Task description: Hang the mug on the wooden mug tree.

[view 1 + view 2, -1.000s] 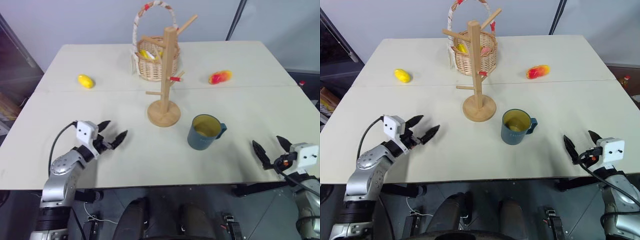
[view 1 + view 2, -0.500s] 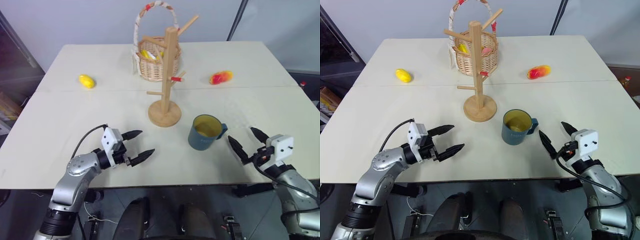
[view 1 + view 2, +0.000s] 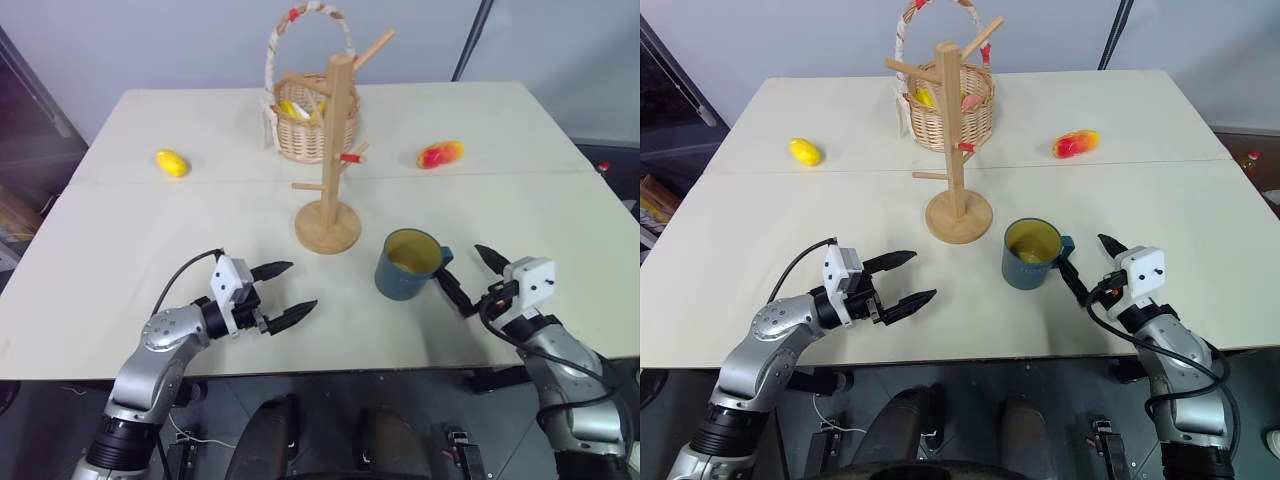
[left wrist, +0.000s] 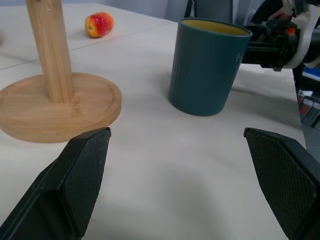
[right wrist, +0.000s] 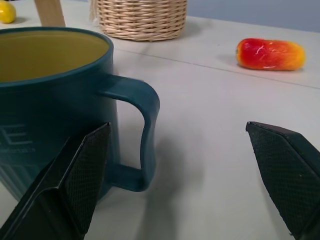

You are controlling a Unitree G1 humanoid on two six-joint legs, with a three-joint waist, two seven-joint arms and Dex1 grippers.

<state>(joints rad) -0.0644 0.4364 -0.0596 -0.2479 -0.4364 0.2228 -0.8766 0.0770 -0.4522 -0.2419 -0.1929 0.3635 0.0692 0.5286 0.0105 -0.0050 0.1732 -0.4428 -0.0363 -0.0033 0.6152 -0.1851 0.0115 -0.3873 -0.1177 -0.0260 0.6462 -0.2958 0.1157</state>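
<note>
The mug (image 3: 409, 265) stands upright on the desk (image 3: 180, 215), just in front and to the right of the tree (image 3: 332, 160), its handle turned toward the robot's right. It is apart from the tree's round base and hangs on no peg, so nothing of the task is done yet; picking it up, lifting it and hooking the handle over a peg are all left. The right hand (image 3: 468, 275) sits just beside the handle with its fingers spread wide; in its wrist view the handle lies between them, nearer one finger, and nothing is gripped. I judge this to be the last of the approach, with the close on the handle next. The left hand (image 3: 285, 292) hovers low over the desk well to the left of the mug, fingers apart and empty, pointing toward mug and tree. Behind the tree stands a basket (image 3: 312, 115) with some items inside; a yellow fruit (image 3: 172, 162) lies far left, a red-yellow fruit (image 3: 440, 154) far right.
</note>
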